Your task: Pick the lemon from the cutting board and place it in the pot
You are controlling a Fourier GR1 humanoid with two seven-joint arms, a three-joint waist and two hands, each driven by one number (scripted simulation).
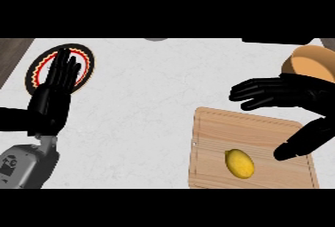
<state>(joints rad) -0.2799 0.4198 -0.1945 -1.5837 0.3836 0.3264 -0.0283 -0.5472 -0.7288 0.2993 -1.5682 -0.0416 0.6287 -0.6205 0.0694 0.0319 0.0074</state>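
Observation:
A yellow lemon (239, 163) lies on the wooden cutting board (222, 128) at the lower right. My right hand (297, 95) hovers open over the board's far right corner, fingers spread toward the left and thumb pointing down toward the lemon, a short way from it. An orange pot (309, 62) shows at the right edge, partly hidden behind that hand. At the left, my left hand (53, 95) rests open with fingers up, away from the board.
A black-rimmed plate with a red and yellow band (88, 62) sits at the upper left, partly covered by my left fingers. The white marbled counter (144, 97) lies between the hands. A dark strip of floor edges the far left.

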